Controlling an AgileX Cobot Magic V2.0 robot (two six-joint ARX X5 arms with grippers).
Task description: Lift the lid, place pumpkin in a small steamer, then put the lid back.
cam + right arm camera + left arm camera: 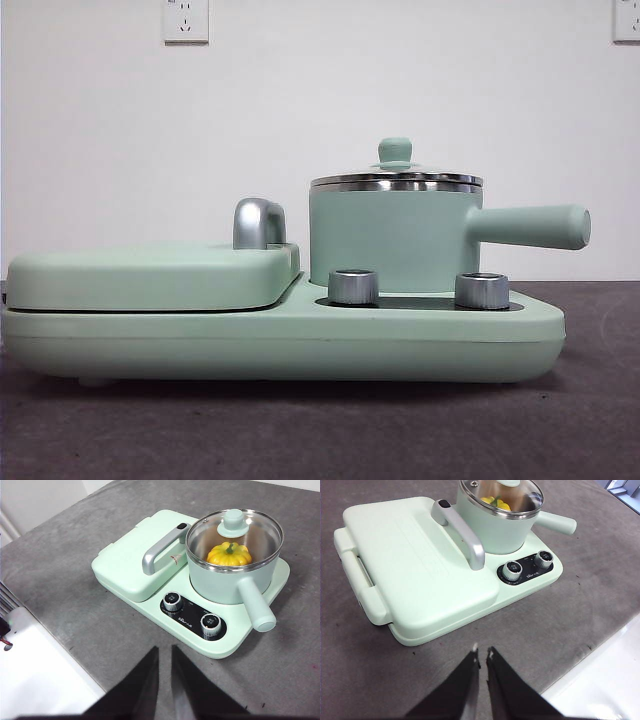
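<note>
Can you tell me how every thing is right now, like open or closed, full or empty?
lid: on the pot, closed.
small steamer: on the base, covered.
pumpkin: inside the steamer, upright.
flat cover: shut.
left pincer: empty, nearly shut.
right pincer: empty, nearly shut.

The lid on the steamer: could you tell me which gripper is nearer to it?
The right gripper. Both the left gripper and right gripper hover back from the lid, apart from the appliance, over the table.
</note>
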